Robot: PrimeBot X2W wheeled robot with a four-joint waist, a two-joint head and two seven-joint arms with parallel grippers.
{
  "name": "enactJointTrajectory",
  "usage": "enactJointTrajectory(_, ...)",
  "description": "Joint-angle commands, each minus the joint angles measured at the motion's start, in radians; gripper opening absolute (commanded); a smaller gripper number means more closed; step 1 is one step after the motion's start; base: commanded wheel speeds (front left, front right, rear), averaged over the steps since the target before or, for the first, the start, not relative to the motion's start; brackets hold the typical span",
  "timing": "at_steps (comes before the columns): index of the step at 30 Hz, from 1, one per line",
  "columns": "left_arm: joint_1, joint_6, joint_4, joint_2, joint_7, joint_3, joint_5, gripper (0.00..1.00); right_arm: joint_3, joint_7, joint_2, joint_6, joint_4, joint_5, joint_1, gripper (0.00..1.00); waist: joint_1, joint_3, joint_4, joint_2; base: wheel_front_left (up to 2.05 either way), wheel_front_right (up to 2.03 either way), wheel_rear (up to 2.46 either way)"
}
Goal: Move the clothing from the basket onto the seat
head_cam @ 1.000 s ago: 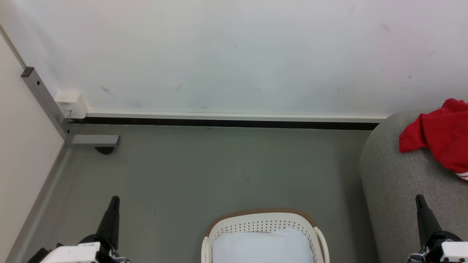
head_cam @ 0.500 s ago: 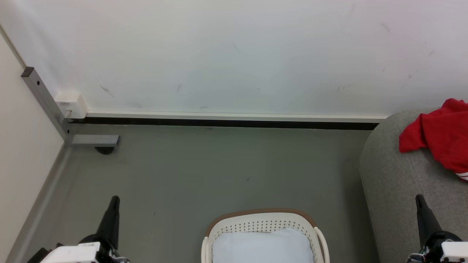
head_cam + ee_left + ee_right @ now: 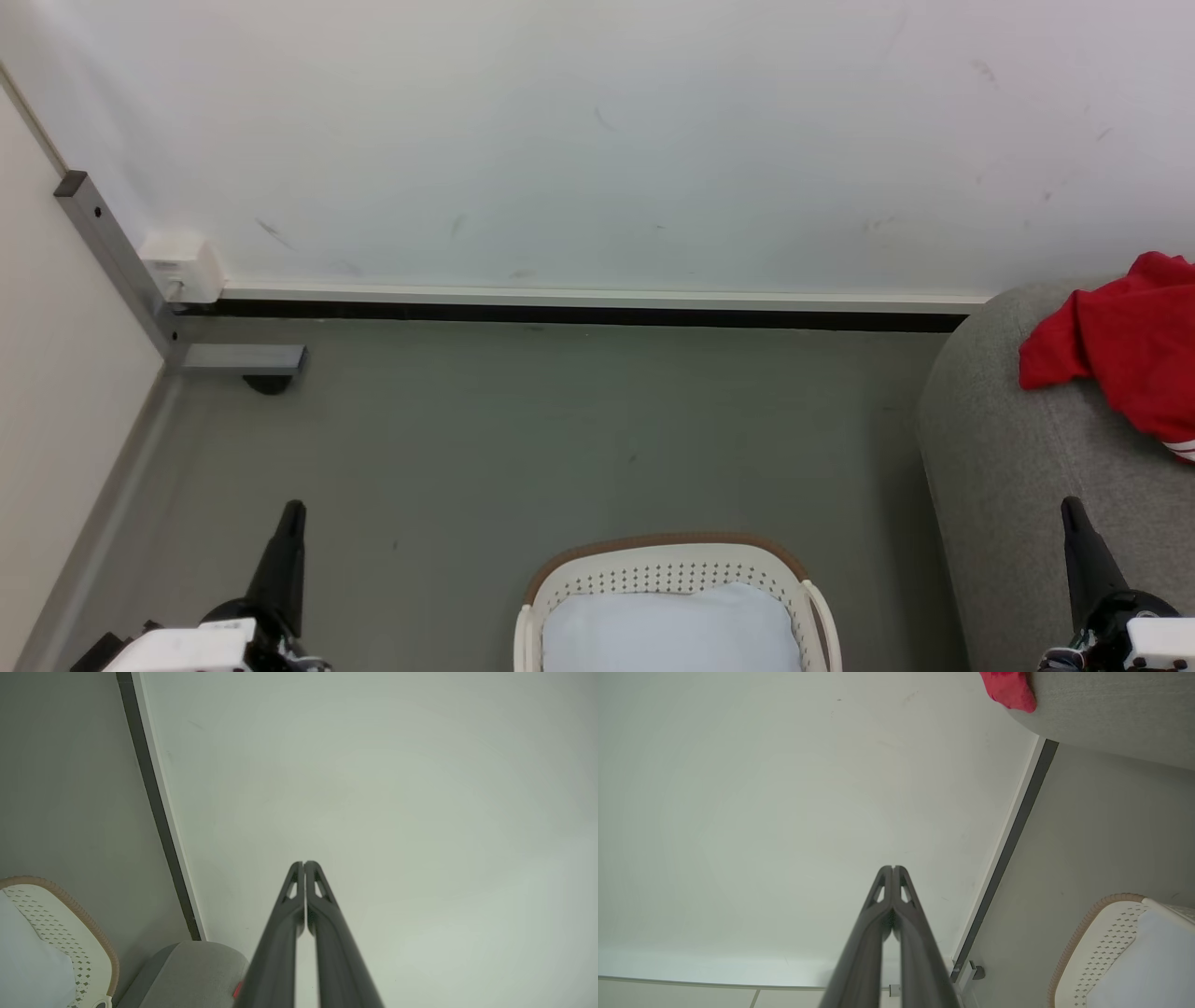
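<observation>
The red clothing point(image 3: 1125, 359) lies crumpled on the light-grey seat point(image 3: 1018, 467) at the right edge of the head view; a corner of the clothing point(image 3: 1008, 689) hangs over the seat point(image 3: 1111, 714) in the right wrist view. The cream basket point(image 3: 672, 567) with a brown rim stands on the floor at bottom centre, holding a pale blue-white cloth point(image 3: 672, 630). My left gripper point(image 3: 291, 511) sits at the lower left, shut and holding nothing point(image 3: 303, 864). My right gripper point(image 3: 1072, 506) stands shut at the lower right beside the seat, also holding nothing point(image 3: 893, 868).
A white wall with a dark baseboard point(image 3: 579, 315) runs behind the grey floor point(image 3: 523, 439). A grey metal post with a foot bracket point(image 3: 243, 358) and a white socket box point(image 3: 180, 263) stand in the left corner.
</observation>
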State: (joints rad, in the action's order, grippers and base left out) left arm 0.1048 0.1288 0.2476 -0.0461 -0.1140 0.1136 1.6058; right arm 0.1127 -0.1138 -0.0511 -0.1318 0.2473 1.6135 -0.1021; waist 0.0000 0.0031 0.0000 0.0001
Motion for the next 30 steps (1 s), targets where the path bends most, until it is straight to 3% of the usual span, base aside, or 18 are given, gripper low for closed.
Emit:
enactJointTrajectory(1, 0.009, 0.004, -0.004, -0.008, -0.004, 0.002, 0.013, 0.0, 0.005, -0.003, 0.0, 0.002, -0.005, 0.0, -0.012, 0.0, 0.0, 0.0, 0.0, -0.0001, 0.0, 0.0, 0.0)
enactJointTrajectory(30, 0.009, 0.004, -0.004, -0.008, -0.004, 0.001, 0.013, 0.0, 0.005, -0.004, 0.001, 0.002, -0.005, -0.001, -0.012, 0.0, 0.0, 0.0, 0.0, -0.0001, 0.0, 0.0, 0.0)
